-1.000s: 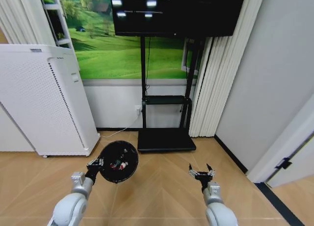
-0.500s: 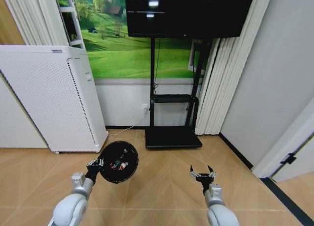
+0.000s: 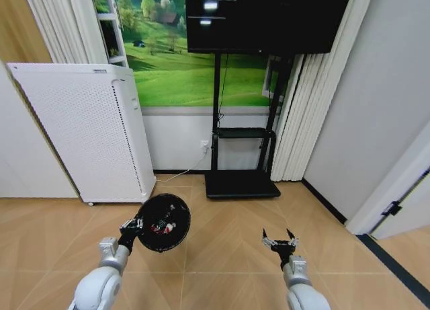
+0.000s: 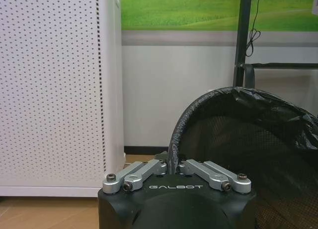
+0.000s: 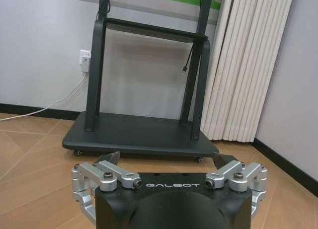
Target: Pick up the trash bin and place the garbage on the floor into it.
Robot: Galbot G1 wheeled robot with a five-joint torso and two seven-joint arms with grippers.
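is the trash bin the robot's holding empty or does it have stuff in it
Not empty. In the head view, the trash bin, clamped at its rim by the left gripper, shows small red-and-white pieces inside.

My left gripper (image 3: pixel 132 225) is clamped on the rim of the black mesh trash bin (image 3: pixel 163 222), held above the wood floor (image 3: pixel 222 236); red-and-white garbage (image 3: pixel 160 224) lies inside. My right gripper (image 3: pixel 280 241) hangs empty, fingers spread. A white perforated appliance (image 3: pixel 87 132) stands beyond.
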